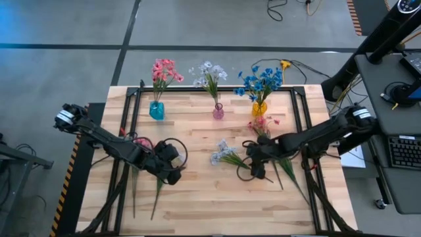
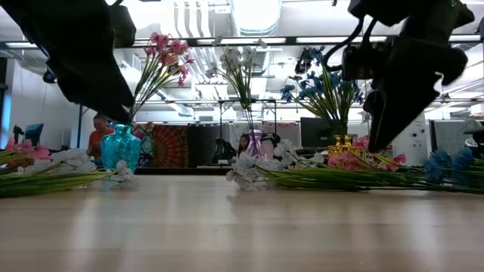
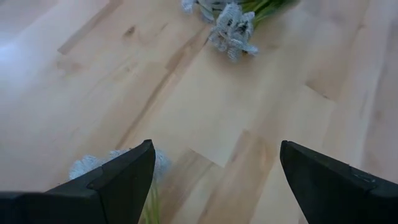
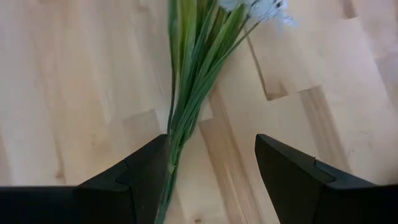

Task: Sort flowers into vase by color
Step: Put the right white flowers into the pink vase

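Right pincer (image 4: 211,171): released, jaws straddling nothing, poised over the bunched green stems (image 4: 186,118) of a pale lavender-white spray (image 1: 223,155) lying flat mid-tabletop (image 1: 197,204). Handling, judged: very light, stems thin and springy, blossoms soft and easily crushed; best taken low on the stems, away from the heads. Left pincer (image 3: 214,180): released, empty, over loose flowers at near left. Three vases stand far.

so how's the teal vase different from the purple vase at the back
The teal vase is blue-green and squat, broad in the body; the purple vase is pinkish-purple, smaller and narrower. The teal vase holds pink flowers; the purple vase holds pale lavender-white flowers. The teal vase stands farthest to the left arm's side; the purple vase is the middle one. Both are translucent and upright.
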